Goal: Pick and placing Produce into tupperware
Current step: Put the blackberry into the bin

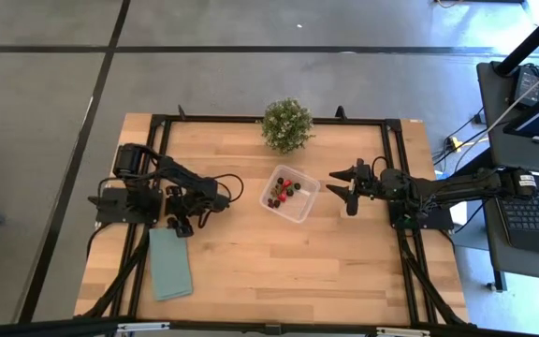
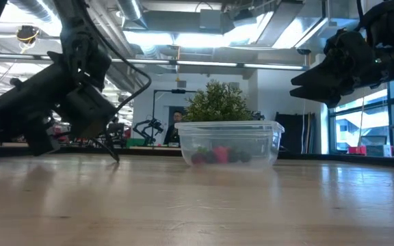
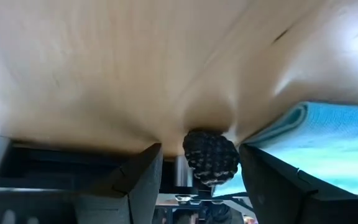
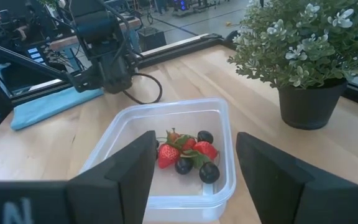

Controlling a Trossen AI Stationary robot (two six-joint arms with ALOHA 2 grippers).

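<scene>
The clear tupperware (image 1: 289, 194) stands mid-table and holds produce (image 4: 188, 155): red strawberries and dark berries. One dark, knobbly blackberry (image 3: 211, 157) lies on the wood beside the teal cloth's edge. My left gripper (image 3: 201, 149) is open, tilted down at the table's left, with one finger on each side of that blackberry. The high view hides this berry under the gripper (image 1: 183, 223). My right gripper (image 1: 349, 187) hovers open and level just right of the tupperware (image 4: 166, 109), above the table, with nothing between its fingers.
A potted green plant (image 1: 286, 124) stands at the far edge behind the tupperware. A flat teal cloth (image 1: 169, 264) lies near the left front, close to my left gripper. Black frame rails (image 1: 396, 168) border the tabletop. Bare wood spreads across the near middle and right.
</scene>
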